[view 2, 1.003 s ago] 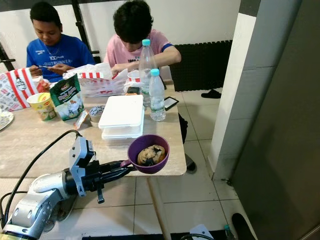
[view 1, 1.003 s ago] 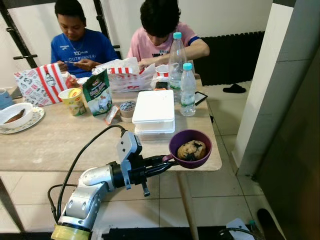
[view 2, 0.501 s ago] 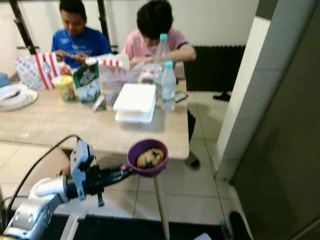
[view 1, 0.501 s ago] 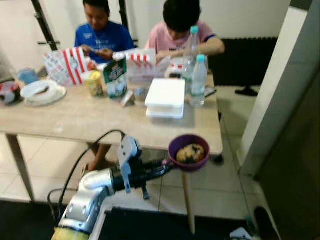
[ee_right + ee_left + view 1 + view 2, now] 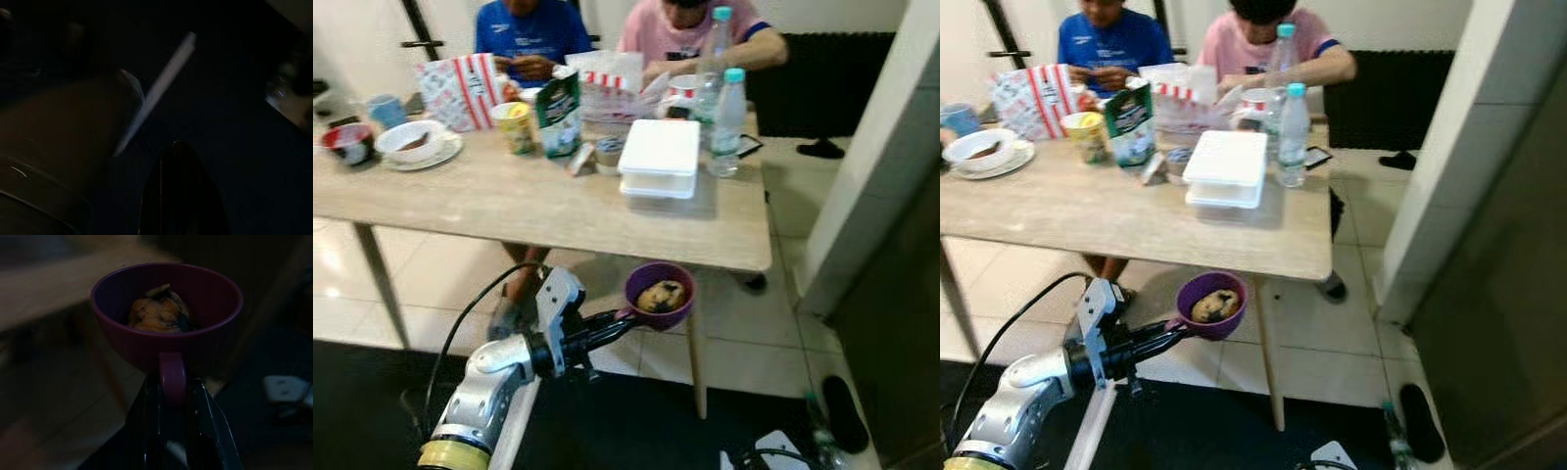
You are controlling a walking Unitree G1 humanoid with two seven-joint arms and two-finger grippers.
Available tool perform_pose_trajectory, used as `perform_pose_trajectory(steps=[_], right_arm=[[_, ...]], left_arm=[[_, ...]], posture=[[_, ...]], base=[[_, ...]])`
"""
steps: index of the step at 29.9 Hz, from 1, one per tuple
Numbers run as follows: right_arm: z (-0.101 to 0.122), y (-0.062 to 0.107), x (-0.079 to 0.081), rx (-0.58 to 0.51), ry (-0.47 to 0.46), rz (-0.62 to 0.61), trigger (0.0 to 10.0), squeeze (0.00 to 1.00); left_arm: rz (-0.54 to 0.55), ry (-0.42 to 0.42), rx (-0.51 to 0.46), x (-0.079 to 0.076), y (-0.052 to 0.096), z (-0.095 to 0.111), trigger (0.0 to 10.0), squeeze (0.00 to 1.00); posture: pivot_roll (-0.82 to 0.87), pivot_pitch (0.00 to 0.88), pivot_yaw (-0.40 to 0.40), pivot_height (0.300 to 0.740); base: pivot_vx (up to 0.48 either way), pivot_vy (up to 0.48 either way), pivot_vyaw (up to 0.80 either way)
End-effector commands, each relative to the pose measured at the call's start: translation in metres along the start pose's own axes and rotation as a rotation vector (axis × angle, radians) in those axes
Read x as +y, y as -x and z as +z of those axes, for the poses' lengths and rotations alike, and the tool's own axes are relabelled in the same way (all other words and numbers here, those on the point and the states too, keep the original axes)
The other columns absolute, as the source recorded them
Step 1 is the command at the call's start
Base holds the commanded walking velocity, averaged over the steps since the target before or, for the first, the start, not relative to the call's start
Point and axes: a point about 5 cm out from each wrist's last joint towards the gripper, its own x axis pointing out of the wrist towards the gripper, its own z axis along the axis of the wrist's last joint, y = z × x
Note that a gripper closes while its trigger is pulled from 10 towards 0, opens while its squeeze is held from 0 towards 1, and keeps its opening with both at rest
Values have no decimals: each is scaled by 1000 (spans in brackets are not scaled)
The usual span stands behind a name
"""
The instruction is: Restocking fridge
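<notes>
Your left gripper (image 5: 619, 319) clenches the purple ceramic cup (image 5: 659, 295) by its handle, level so the food (image 5: 659, 295) stays in | clear of the wooden surface (image 5: 509, 201) for carrying | right gripper (image 5: 178, 196): cannot tell.

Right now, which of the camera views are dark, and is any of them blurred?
Left eye view: bright, slightly soft; floor glare at the left. Left wrist view: dim, yet the round purple plastic cup with food is readable in the left pincer. Right wrist view: nearly black, only a pale streak and the right pincer.
</notes>
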Motion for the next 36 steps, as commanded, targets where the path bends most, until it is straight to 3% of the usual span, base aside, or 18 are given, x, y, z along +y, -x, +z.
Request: perform_pose_trajectory(steps=[1,6,9,14,18,26,28,36], right_arm=[[-5,0,3,12,-7,9,10000,0],[-5,0,3,10,-10,10,10000,0],[-4,-1,4,7,-11,11,10000,0],[-4,-1,4,6,-12,11,10000,0],[-4,0,3,7,-9,10,10000,0],[-4,0,2,-4,-19,2,10000,0],[-4,0,2,-6,-18,2,10000,0],[-4,0,2,-11,-17,-3,10000,0]], left_arm=[[72,-10,-13,6,0,-5,10000,0],[168,-40,12,13,5,-16,10000,0],[292,-47,11,21,10,-26,10000,0],[335,-49,-15,21,8,-32,10000,0],[320,-53,-18,16,3,-36,10000,0],[208,-75,-18,-3,-17,-41,10000,0],[167,-71,-41,-11,-27,-40,10000,0],[95,-69,-93,-23,-47,-31,10000,0]], posture=[[-1,30,60,740],[0,29,60,740],[1,28,61,740],[1,30,61,740],[-2,30,57,740],[-3,25,55,740],[-1,22,50,740],[2,20,53,740]], base=[[0,0,-800],[0,0,-800],[0,0,-796],[0,0,-795],[0,0,-797],[0,0,0],[0,-309,0],[0,-363,0]])
